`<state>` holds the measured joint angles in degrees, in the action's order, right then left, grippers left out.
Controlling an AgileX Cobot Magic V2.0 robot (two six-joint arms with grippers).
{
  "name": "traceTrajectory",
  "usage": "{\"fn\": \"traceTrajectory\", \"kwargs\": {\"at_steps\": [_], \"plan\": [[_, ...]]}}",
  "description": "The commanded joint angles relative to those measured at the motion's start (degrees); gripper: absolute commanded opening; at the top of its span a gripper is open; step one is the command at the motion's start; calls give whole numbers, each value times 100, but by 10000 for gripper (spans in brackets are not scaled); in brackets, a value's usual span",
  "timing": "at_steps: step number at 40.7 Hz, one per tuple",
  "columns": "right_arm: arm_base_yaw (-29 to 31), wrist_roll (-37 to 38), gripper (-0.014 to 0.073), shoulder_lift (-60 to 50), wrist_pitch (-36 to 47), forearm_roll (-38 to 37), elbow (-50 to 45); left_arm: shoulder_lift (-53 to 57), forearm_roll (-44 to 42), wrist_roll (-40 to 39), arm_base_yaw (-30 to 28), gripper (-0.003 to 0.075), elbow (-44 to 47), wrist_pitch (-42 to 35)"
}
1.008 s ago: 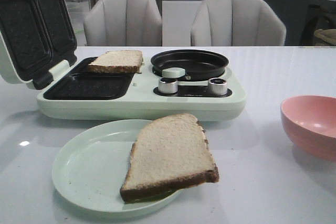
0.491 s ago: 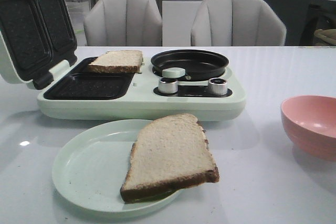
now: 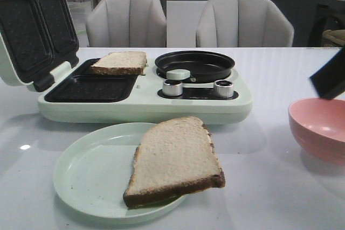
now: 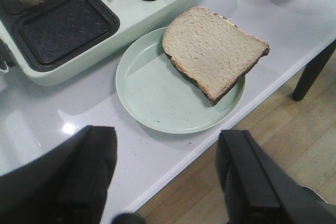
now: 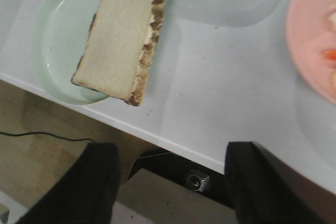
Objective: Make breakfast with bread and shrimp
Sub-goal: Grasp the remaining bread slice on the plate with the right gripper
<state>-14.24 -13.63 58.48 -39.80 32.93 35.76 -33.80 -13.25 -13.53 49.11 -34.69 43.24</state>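
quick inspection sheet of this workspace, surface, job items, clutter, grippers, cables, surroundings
surface: white table, glossy.
job's things: one bread slice on the green plate, overhanging its rim; second slice in the breakfast maker's rear tray, lid open; shrimp, orange-and-whitish bits at the frame edge in the pink bowl, unclear.
clutter: nothing seen.
grippers: left gripper open, empty; right gripper open, empty.
cables: thin black cable on floor.
surroundings: two grey chairs behind table.

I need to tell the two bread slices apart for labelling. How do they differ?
The near slice lies on the green plate, overhanging its rim; the far slice sits in the sandwich maker, on its rear tray. The near slice looks larger, being closer. Both are pale with dark crust.
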Motion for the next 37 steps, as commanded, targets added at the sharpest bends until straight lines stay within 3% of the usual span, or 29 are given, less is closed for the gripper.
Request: {"fn": "traceTrajectory", "kwargs": {"at_steps": [1, 8, 19, 37], "plan": [[-459, -186, 537, 594, 692, 509, 212, -14, -75, -60, 43, 456, -154, -382], [-910, -186, 537, 1788, 987, 559, 677, -14, -75, -60, 43, 456, -154, -382], [-930, -186, 537, 3189, 608, 680, 1686, -14, -75, -60, 43, 456, -154, -382], [-930, -191, 535, 4127, 31, 791, 2569, -14, -75, -60, 43, 456, -154, -382]]}}
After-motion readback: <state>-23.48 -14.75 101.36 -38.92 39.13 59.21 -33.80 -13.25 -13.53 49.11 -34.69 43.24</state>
